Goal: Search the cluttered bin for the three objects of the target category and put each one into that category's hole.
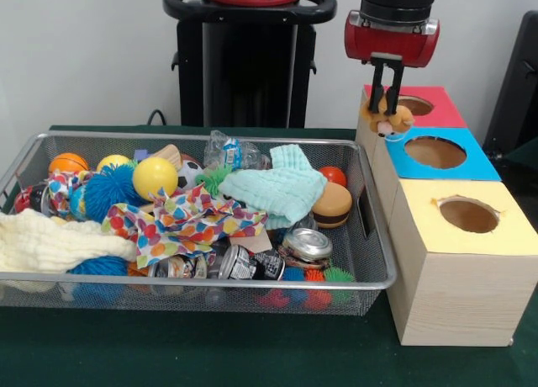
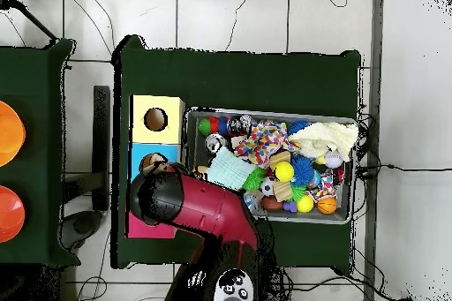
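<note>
My gripper (image 1: 387, 108) hangs at the right, above the row of boxes, shut on a small orange-brown plush toy (image 1: 389, 120). The toy dangles over the near edge of the red box (image 1: 444, 111), between the red box's hole (image 1: 414, 106) and the blue box's hole (image 1: 435, 152). In the overhead view the red arm (image 2: 203, 209) covers the gripper, and a brown bit of the plush toy (image 2: 155, 164) shows at the blue box (image 2: 139, 150). The wire bin (image 1: 210, 281) is full of mixed clutter.
A yellow box (image 1: 513, 232) with its hole (image 1: 468, 214) stands nearest the camera. The bin holds a yellow ball (image 1: 155, 177), teal cloth (image 1: 277, 189), burger toy (image 1: 332, 204), dotted cloth (image 1: 181, 223), cans (image 1: 307, 244), blue spiky ball (image 1: 105, 189) and cream cloth (image 1: 42, 244).
</note>
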`<state>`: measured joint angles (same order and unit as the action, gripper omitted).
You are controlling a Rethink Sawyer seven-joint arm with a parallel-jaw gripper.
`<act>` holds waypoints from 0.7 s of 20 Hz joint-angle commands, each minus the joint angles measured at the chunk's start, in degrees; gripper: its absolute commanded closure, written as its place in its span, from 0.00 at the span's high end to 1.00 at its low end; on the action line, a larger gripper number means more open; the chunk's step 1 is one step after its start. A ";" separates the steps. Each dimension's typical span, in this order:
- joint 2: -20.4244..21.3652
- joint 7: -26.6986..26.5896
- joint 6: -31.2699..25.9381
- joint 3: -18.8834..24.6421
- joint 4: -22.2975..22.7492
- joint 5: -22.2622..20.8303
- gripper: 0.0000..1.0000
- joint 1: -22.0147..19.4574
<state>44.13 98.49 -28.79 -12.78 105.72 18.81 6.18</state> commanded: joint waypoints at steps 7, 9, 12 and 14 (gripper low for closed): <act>4.04 -4.72 -4.42 10.67 3.03 -7.41 0.00 -8.26; 4.11 -3.77 -4.00 11.15 3.16 -8.04 0.00 -8.43; 4.34 -2.28 -3.41 11.43 3.35 -8.80 0.00 -8.01; 4.54 -1.05 -3.76 11.26 3.10 -9.32 0.00 -7.41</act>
<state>47.43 98.49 -28.79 -8.66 105.96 13.18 -0.60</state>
